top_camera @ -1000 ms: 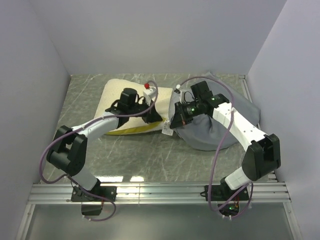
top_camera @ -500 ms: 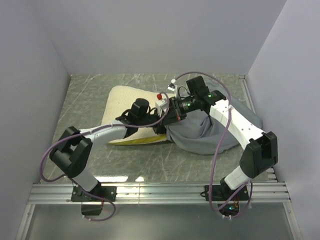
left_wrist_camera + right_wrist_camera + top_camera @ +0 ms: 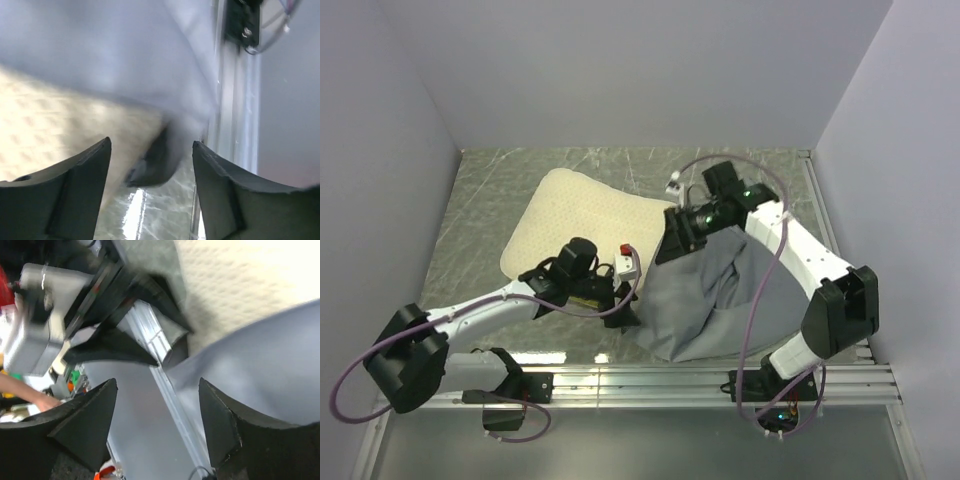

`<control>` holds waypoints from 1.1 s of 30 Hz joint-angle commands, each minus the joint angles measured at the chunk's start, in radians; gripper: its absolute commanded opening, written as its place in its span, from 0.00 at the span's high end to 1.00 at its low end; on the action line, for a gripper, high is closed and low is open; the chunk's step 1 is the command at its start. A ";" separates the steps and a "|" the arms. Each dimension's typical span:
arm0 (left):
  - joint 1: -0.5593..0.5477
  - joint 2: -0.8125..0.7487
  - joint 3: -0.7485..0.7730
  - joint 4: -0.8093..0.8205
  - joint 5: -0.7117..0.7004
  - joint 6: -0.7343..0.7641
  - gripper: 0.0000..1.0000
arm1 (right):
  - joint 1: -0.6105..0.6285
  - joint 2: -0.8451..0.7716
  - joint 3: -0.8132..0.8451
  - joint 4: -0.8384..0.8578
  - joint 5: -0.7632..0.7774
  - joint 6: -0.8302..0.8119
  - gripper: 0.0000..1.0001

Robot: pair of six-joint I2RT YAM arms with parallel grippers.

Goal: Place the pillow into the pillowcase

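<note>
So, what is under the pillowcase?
One end of the pillow goes under the left edge of the pillowcase; the rest lies uncovered. The fabric hides how far it reaches, and whether it is inside the opening or only beneath.

Soft, even overhead light leaves faint shadows and a pale glare strip on the table [image 3: 480,210] just in front of the left gripper [image 3: 628,305], while both wrist views smear everything beyond their fingers [image 3: 75,195] with motion blur.
</note>
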 commanded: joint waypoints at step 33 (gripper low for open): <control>0.407 0.898 1.086 -0.250 -0.028 0.579 0.01 | -0.232 0.610 0.669 -0.033 0.357 -0.116 1.00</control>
